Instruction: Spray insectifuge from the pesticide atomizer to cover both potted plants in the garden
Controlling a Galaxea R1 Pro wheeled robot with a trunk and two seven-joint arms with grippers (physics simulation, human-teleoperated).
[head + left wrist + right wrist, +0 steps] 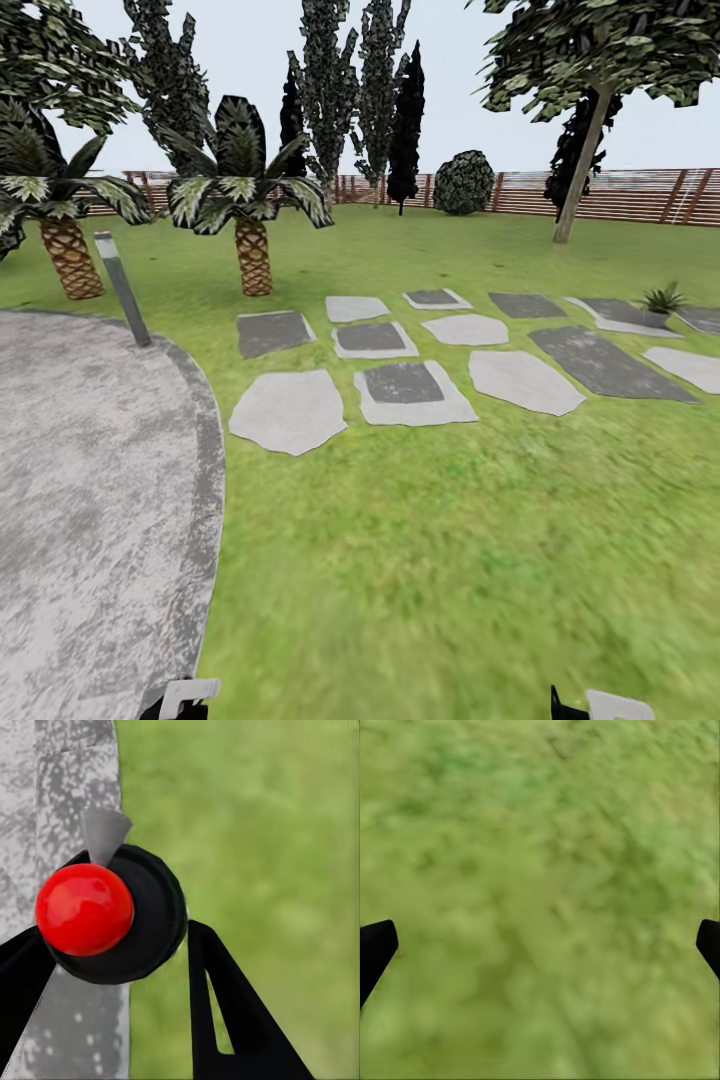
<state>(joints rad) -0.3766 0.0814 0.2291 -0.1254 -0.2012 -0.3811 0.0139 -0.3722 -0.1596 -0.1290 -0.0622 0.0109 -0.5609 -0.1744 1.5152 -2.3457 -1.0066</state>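
The pesticide atomizer (90, 907) is seen from above in the left wrist view, a round black body with a glossy red nozzle top. My left gripper (116, 937) is shut on it, with one black finger (232, 1020) on each side, over the edge where the grey patio meets the grass. My right gripper (540, 945) hangs open over bare lawn with nothing between its fingers. Bits of my left arm (185, 697) and right arm (600, 705) show at the lower edge of the head view. One potted plant, small and spiky, is in view at the right of the head view.
The round grey patio (90, 480) lies at my left, with a tilted grey bollard post (122, 288) at its far rim. Flat stepping stones (405, 385) cross the lawn ahead. Two palms (250, 215), a small spiky plant (662, 298), trees and a brown slatted fence (620, 195) stand beyond.
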